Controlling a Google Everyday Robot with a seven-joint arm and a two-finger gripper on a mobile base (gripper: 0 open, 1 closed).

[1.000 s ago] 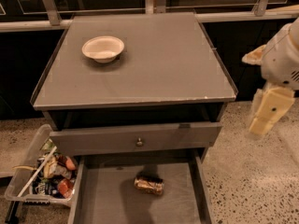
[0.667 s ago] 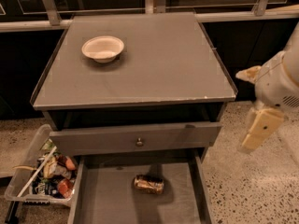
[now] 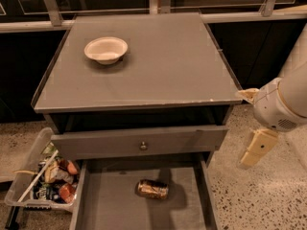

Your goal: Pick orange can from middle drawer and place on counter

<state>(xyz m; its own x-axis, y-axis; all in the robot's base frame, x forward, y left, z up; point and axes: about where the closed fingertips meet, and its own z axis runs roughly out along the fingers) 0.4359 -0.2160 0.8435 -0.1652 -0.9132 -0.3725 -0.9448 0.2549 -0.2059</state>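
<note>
Gripper (image 3: 258,148) hangs right of the open drawer (image 3: 110,205), fully open; best swing left, drop squarely over the can (image 3: 152,189).

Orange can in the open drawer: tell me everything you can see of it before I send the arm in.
The orange can is small, shiny golden-orange metal with dark label marks. It lies on its side, long axis running roughly left to right, near the centre of the middle drawer, which is pulled open. It rests on the drawer's flat grey bottom and touches nothing else. The tool hangs outside the drawer to the right, higher than the can and apart from it.
</note>
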